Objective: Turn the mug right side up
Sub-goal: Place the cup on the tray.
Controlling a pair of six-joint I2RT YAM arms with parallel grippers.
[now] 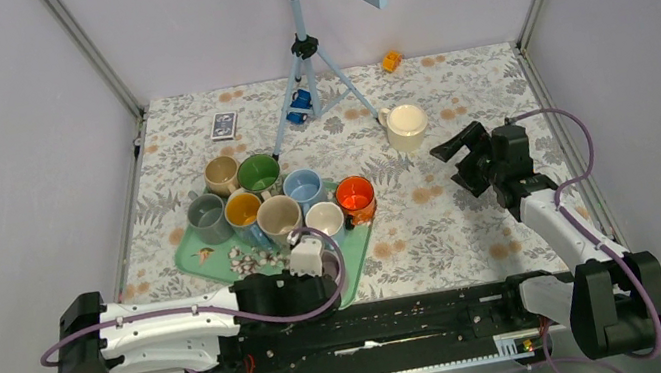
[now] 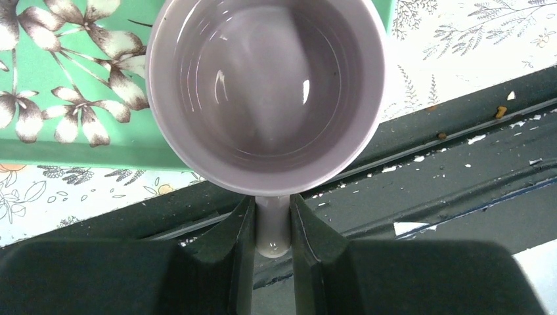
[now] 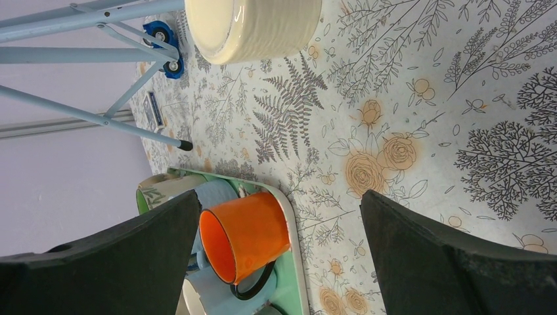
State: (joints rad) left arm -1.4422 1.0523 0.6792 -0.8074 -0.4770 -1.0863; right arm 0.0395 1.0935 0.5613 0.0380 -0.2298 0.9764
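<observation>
Pinching handle of lilac mug (image 2: pixel 263 85) with left hand (image 2: pixel 272 223), mouth up, at 5 o'clock corner of tray (image 2: pixel 79 154); hovering right hand (image 1: pixel 462 159) spread wide near cream mug (image 1: pixel 407 126).

A: The lavender mug (image 2: pixel 266 85) gleams. It looks like smooth glazed ceramic, with bright highlights on the inner wall.
B: The left gripper (image 2: pixel 272 230) is the opposite, matt black and plastic by the look of it, with no shine at all.
A: The green tray (image 2: pixel 98 152) looks smooth, a flower print with a faint sheen.
B: The dark base rail (image 2: pixel 460 170) is dull and rougher, flecked with pale crumbs.
A: The cream mug (image 3: pixel 253 26) is glossy, fine ribbing round its wall.
B: The orange mug (image 3: pixel 246 233) shines too, smooth all over.
A: The table cover (image 3: pixel 420 98) is matt, printed with ferns and roses.
B: The tripod legs (image 3: pixel 79 55) are pale blue tubing, smooth and metal-looking.
</observation>
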